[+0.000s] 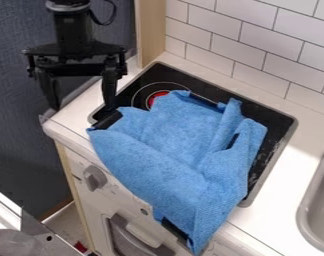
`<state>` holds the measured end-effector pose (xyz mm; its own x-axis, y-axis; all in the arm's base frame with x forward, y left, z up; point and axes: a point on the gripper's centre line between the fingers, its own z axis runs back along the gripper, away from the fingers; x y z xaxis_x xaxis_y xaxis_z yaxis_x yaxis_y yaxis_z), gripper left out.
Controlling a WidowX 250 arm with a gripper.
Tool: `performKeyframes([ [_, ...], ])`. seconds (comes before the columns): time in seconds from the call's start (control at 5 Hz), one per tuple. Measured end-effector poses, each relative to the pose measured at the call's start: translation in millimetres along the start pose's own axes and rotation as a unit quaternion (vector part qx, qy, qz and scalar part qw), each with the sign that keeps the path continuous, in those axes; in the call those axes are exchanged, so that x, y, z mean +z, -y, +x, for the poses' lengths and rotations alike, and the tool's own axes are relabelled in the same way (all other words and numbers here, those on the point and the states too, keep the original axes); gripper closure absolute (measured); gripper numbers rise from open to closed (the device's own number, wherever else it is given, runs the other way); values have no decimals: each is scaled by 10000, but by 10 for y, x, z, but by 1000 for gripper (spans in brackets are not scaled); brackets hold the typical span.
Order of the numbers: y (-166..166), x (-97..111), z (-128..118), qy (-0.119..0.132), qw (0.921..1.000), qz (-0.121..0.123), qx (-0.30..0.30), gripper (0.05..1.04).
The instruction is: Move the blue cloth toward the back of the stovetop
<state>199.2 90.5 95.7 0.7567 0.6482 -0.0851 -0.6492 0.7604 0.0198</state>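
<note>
Camera view, reading the frame as a clock with 12 at the top: the black gripper (82, 106) hangs down at about 10 o'clock, over the near left corner of the surface (74, 111). Its jaws stand wide open with nothing between them, one side well out to the left and the other close by the left corner of a blue cloth (181, 135); whether that side touches the cloth or the black strip (106, 121) at its corner, I cannot tell. The cloth lies rumpled in the middle, folded on itself, across a black stove top (271, 117) with a grey rim. Its lower end hangs past the front edge towards 6 o'clock, where a dark piece (175, 229) shows at its border. A red burner mark (156, 97) shows at 11 o'clock, just beside the cloth. Part of a grey sink (319, 200) sits at 4 o'clock, apart from it. On the white front are a grey knob (94, 177) at 8 o'clock and a pale handle (144, 235) near 6. White tiles (258, 35) rise towards 1 o'clock, beside a wooden post (150, 30).
</note>
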Motion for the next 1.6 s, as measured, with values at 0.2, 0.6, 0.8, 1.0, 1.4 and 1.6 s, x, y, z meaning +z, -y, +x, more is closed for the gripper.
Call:
performKeyframes([
  [0.2, 13, -58, -24, -126, 9999, 33, -35, 82],
  [0.6, 561, -497, 163, -349, 9931, 53, -1120, 82],
  [0.8, 854, -750, 187, -363, 9863, -248, -1590, 82],
  [1.0, 1077, -1041, 187, -663, 9824, -79, -1746, 82],
  [1.4, 1266, -1232, 360, -657, 9772, 342, -1988, 84],
  [1.6, 1300, -1221, 369, -630, 9777, 291, -1984, 83],
])
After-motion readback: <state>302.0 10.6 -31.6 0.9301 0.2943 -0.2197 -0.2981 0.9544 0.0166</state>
